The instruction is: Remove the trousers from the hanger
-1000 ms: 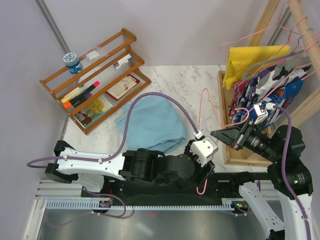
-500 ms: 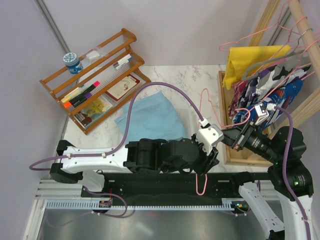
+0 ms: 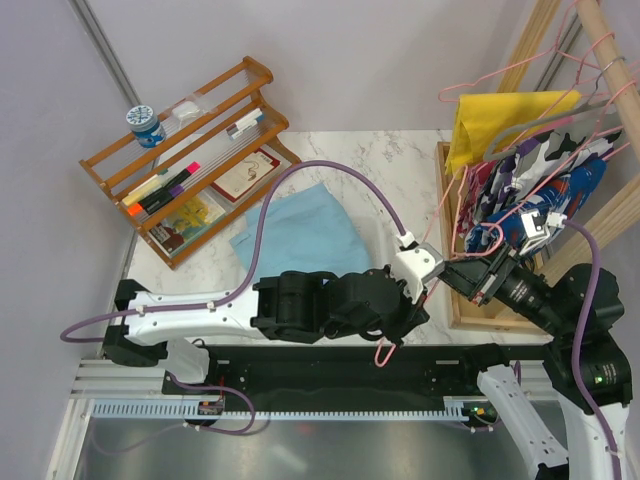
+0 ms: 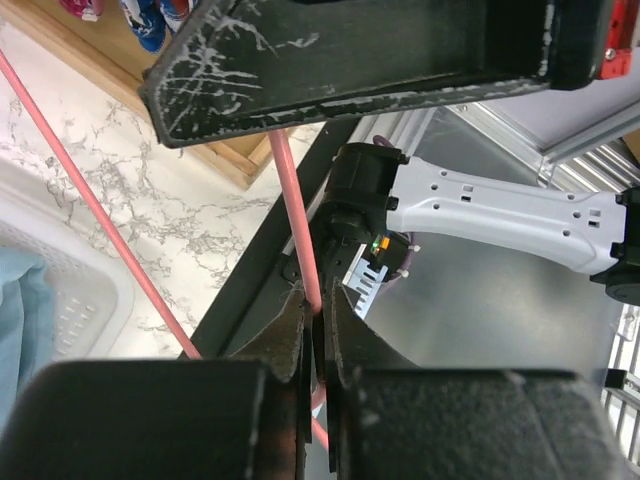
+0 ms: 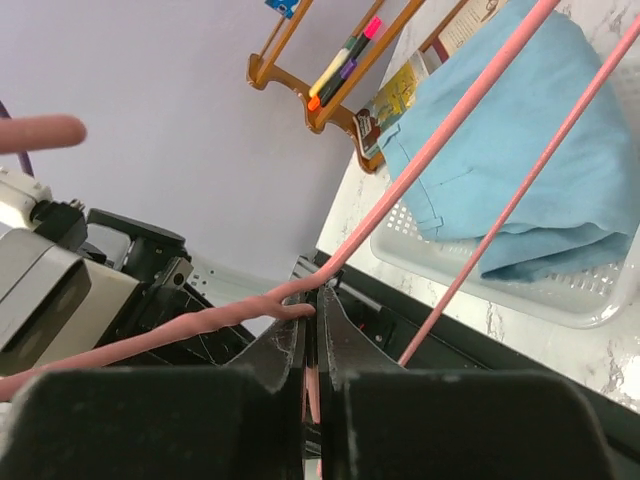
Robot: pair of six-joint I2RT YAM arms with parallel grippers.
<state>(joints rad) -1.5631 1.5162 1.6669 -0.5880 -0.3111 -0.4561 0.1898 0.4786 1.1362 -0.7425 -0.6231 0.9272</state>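
Left wrist, right wrist: left hand [image 4: 317, 310] and right hand [image 5: 312, 300], both tight around one hanger [image 4: 293, 200]; one trousers [image 5: 510, 170] apart.

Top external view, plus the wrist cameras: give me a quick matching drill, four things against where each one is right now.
Things:
1. trousers
2. hanger
3. yellow cloth
4. marker pens

Places:
A. draped on the clothes rack at the right
B. lying in the white tray
C. on the wooden shelf at the far left
D. pinched by the left gripper and the right gripper

Pairs: 1-B, 2-D, 3-A, 4-C
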